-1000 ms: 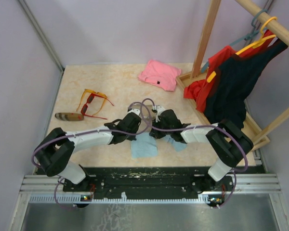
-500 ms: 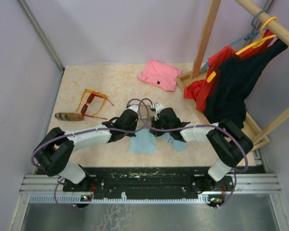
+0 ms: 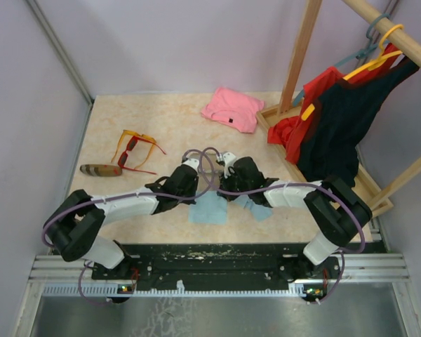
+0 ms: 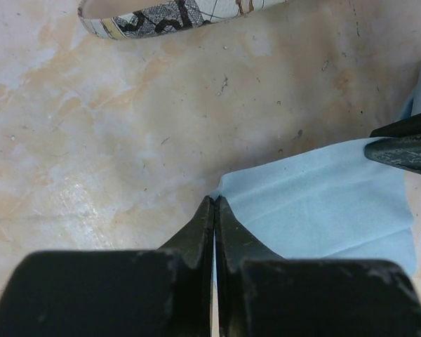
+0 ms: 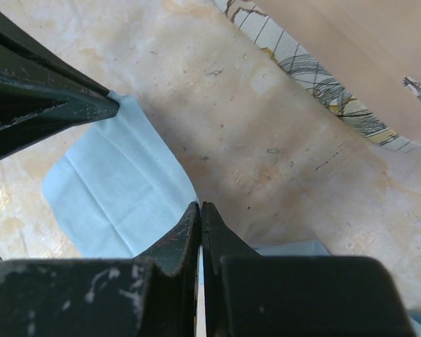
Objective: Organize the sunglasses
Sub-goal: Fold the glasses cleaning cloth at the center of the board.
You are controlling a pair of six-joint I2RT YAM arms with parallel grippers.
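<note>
Two sunglasses [image 3: 139,137] [image 3: 130,155], two cases [image 3: 100,170] [image 4: 175,15], two blue cloths [image 3: 209,208] [image 3: 258,209], one pink shirt [image 3: 231,109].

The tabletop [image 4: 91,140] looks like smooth, marbled beige laminate with a soft sheen (fine scratches and dark specks show up close). The cloth [image 4: 323,203], at two o'clock of my left end effector [image 4: 215,201], is light blue, matt and soft, with fold creases. That one and my right end effector [image 5: 200,206] are black matt plastic, scuffed grey along the edges. The case [image 4: 175,14] at twelve o'clock has a smooth printed skin. The sunglasses [image 3: 135,149], at ten o'clock on the tabletop, look like glossy plastic.
</note>
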